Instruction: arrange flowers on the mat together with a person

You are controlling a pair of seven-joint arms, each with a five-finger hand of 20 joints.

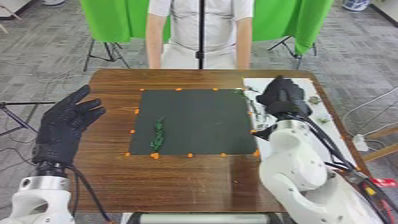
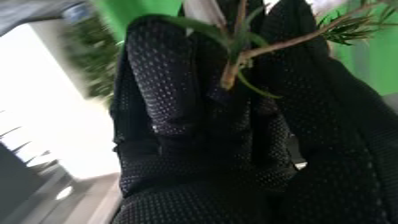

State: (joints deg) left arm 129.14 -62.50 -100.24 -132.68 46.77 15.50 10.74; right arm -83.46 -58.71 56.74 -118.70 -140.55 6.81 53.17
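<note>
1 leafy stem in right hand — left hand wide, beside dark mat

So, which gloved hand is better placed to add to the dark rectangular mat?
Likely the right hand: it holds a brown stem with green leaves beside the mat; the left hand looks empty.

twig cut off, greenery blurred

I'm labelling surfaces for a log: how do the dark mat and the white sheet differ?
The dark mat lies nearer the table's middle, the white sheet toward its right side. The dark mat looks broader than the white sheet. Orange marks edge the dark mat. Both lie flat.
</note>
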